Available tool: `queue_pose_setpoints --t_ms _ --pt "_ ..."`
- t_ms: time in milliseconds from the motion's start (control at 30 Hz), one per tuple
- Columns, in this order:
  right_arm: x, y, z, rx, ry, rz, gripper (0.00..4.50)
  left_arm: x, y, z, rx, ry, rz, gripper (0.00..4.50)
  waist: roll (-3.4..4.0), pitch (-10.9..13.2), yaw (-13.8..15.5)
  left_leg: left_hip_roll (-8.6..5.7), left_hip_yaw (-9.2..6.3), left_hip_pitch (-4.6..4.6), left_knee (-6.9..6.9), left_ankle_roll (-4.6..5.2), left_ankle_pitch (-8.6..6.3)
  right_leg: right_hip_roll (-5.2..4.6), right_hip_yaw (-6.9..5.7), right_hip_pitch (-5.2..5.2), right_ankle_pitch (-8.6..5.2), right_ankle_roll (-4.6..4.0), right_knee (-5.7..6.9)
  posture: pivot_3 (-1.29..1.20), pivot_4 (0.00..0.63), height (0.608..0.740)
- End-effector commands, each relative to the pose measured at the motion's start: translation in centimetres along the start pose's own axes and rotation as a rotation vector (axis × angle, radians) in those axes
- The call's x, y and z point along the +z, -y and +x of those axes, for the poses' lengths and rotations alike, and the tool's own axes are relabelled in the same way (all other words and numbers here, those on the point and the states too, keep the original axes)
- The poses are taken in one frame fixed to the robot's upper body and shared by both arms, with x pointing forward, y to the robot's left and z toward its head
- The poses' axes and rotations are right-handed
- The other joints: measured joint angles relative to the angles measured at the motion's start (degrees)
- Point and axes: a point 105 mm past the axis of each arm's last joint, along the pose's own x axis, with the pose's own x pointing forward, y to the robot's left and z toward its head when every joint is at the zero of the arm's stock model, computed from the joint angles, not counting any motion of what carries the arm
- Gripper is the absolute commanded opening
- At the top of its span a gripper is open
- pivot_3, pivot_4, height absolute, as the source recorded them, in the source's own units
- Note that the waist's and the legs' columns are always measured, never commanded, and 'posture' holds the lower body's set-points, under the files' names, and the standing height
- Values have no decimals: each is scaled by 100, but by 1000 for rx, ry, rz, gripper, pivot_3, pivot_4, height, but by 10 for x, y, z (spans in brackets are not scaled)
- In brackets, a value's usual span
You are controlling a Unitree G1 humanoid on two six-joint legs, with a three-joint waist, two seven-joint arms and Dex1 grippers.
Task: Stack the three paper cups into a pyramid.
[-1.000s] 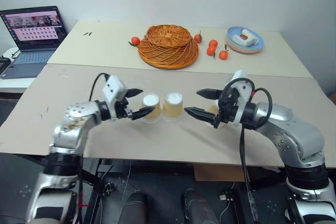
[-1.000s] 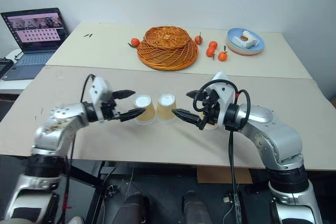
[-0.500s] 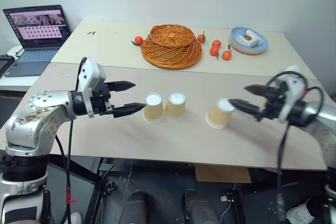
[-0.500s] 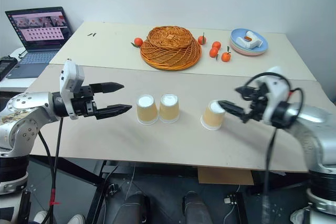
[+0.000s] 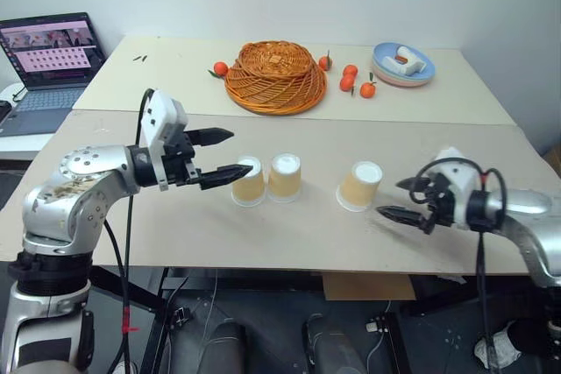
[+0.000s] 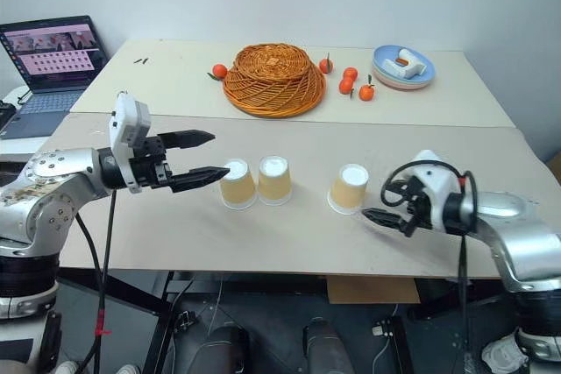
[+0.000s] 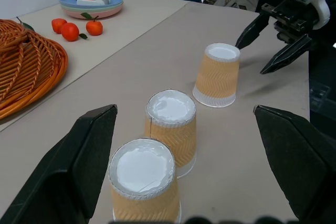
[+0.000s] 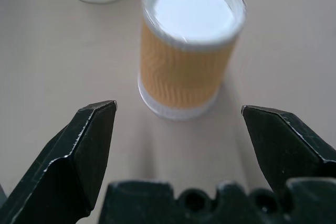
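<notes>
Three paper cups stand upside down on the near table, white bases up. The left cup (image 5: 249, 183) and the middle cup (image 5: 284, 178) touch side by side. The right cup (image 5: 358, 187) stands apart from them. My left gripper (image 5: 241, 151) hovers open just left of the left cup; its fingertips (image 7: 86, 153) flank that cup (image 7: 144, 182) without gripping it. My right gripper (image 5: 389, 198) is open and empty, low over the table, a short way right of the right cup (image 8: 186, 51).
On the far table sit an overturned wicker basket (image 5: 273, 76), several small oranges (image 5: 355, 83) and a blue plate (image 5: 401, 66) with a white item. A laptop (image 5: 48, 50) stands at far left. The near table's front edge (image 5: 289, 269) runs close under the arms.
My right gripper has drawn away to the right and down, and the third cup now stands alone. My left gripper has risen slightly beside the left cup. The view itself has shifted.
</notes>
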Motion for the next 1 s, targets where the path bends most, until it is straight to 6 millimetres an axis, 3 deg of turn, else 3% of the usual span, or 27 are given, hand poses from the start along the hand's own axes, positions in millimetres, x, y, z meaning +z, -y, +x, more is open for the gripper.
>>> queue_pose_setpoints --t_ms 33,267,500,733,1000 --pt "28 7 5 -17 90 -53 4500 17 5 2 -10 34 65 4432 1 1 12 0 -1 -1 0 0 0 0 -1 0 0 0 0 0 150 671" --pt "46 6 17 19 144 -68 4500 19 1 1 21 38 77 4432 3 2 46 -2 -1 -5 0 0 0 -2 -1 0 -1 1 -2 0 150 671" --pt "44 8 24 28 145 -61 4500 20 0 0 34 38 84 4432 3 2 35 -2 -1 -4 0 0 0 -1 0 0 0 1 -1 0 150 671" --pt "36 24 31 -18 142 -44 4500 20 -1 1 41 39 86 4432 3 2 22 -2 -1 -3 0 0 0 -1 -1 1 1 1 0 0 150 671" --pt "41 26 30 -14 157 -61 4500 20 -3 0 50 35 89 4432 3 2 20 -2 -1 -3 0 0 0 -1 -1 0 2 2 0 0 150 671"
